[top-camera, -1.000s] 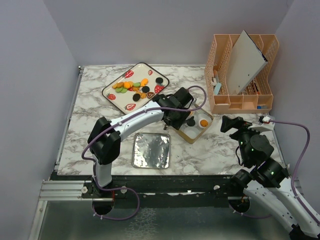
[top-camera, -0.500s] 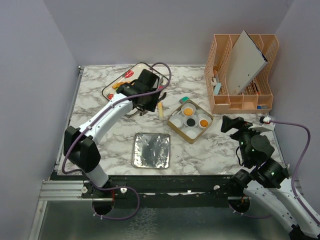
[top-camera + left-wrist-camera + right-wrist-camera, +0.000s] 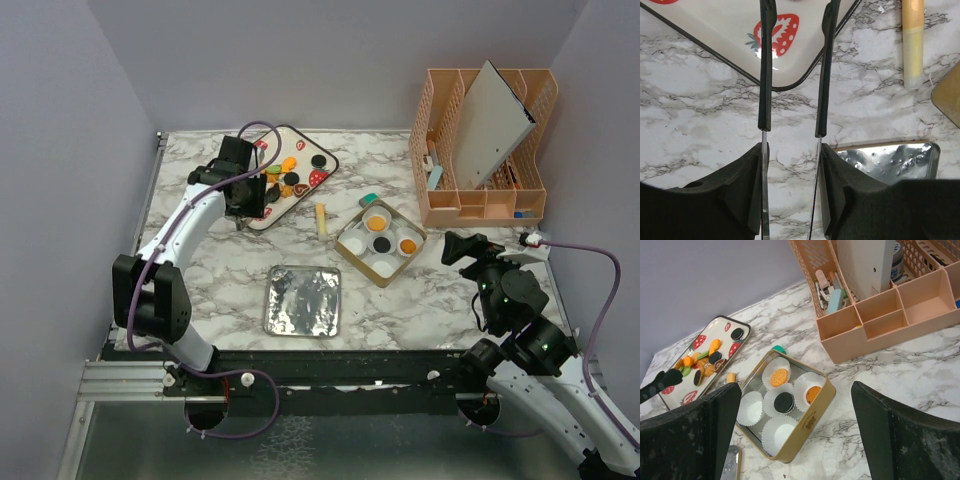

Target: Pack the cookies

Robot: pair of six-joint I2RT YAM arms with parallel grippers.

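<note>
Top external view: the left pincer, seen over the tin a second ago, has been swung back to the near-left corner of the tray. A delivery is judged done, with three paper cups now filled, and another pick-up is due. The cookies are heaped mid-tray, just beyond the pincer. The forearm is reached up the left side of the table, wrist folded downward. The pincer is held partly open with nothing in it (only a strawberry print lies below). The right pincer is parked wide open, empty.
</note>
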